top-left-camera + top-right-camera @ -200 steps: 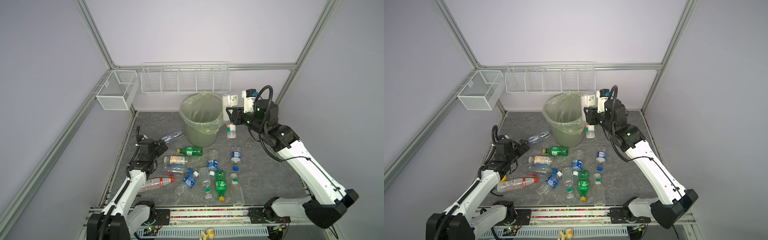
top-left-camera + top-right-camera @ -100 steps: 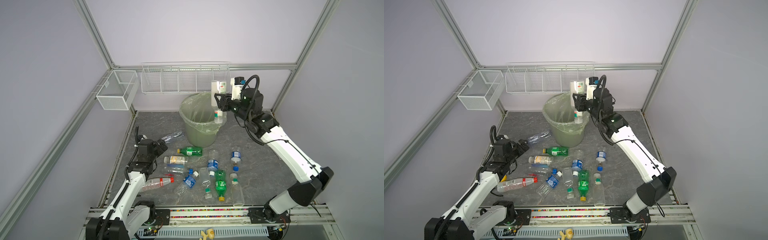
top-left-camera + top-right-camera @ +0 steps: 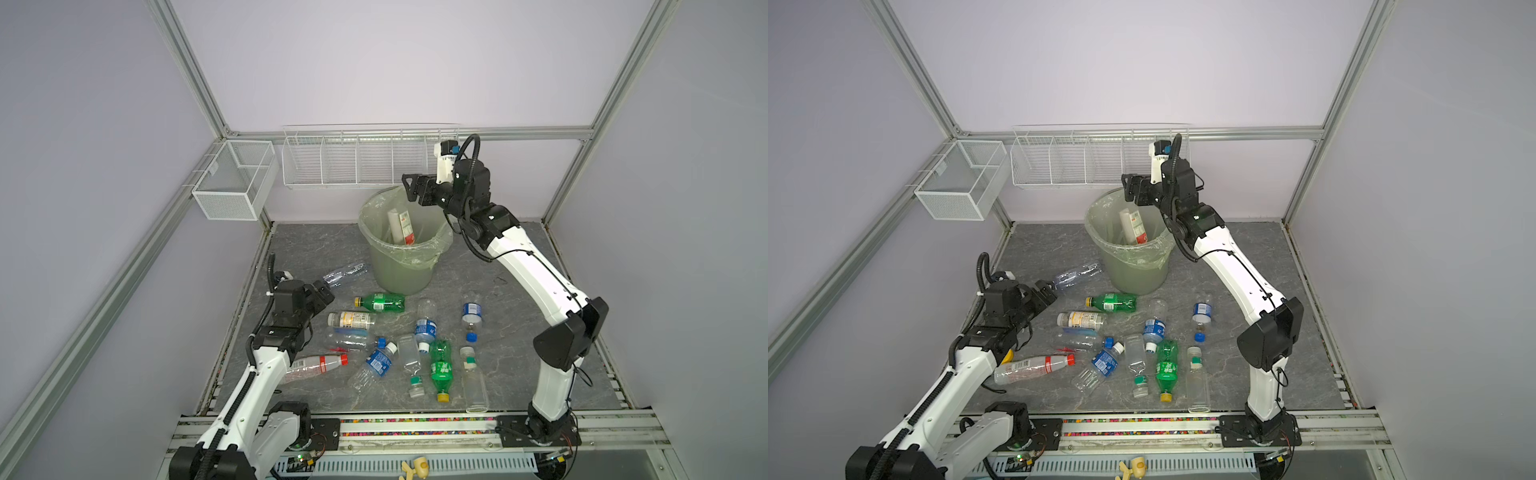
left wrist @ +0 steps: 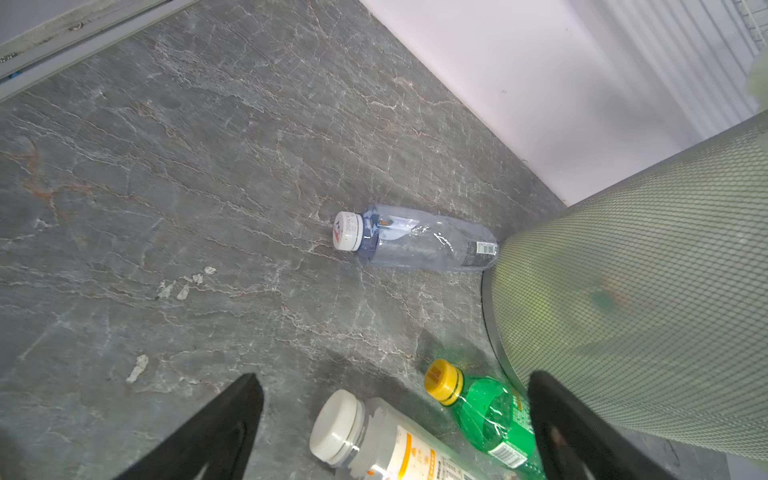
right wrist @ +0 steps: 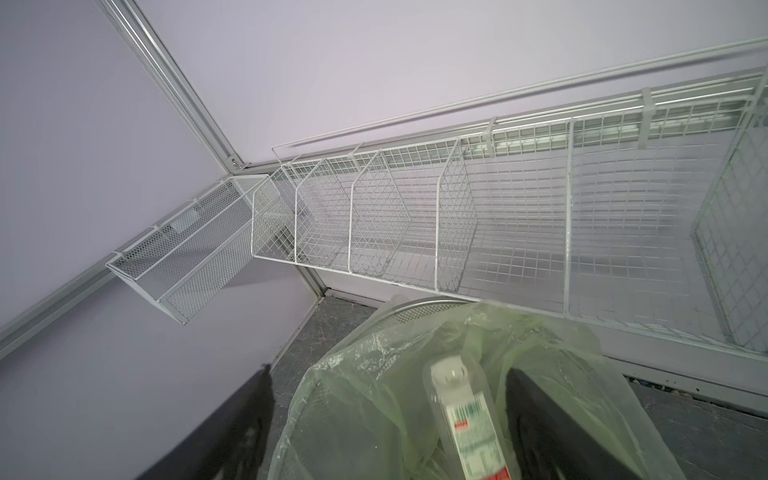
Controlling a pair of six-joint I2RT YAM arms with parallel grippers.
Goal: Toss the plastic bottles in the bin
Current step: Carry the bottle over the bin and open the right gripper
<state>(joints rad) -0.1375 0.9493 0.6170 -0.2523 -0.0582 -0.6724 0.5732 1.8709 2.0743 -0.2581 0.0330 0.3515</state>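
Right wrist view: my right end effector (image 5: pixel 386 374) hangs spread open above the bin (image 5: pixel 340 395), with a red-and-white-labelled bottle (image 5: pixel 465 415) down inside it, ungripped. In a top view, my left end effector (image 3: pixel 326 293) is wide open, holding nothing, low beside the other bottles (image 3: pixel 426 328) scattered on the counter (image 3: pixel 519 316).

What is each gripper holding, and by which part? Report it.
Nothing is held. The right gripper is open above the bin, with the red-labelled bottle free inside it; the left gripper is open and empty.
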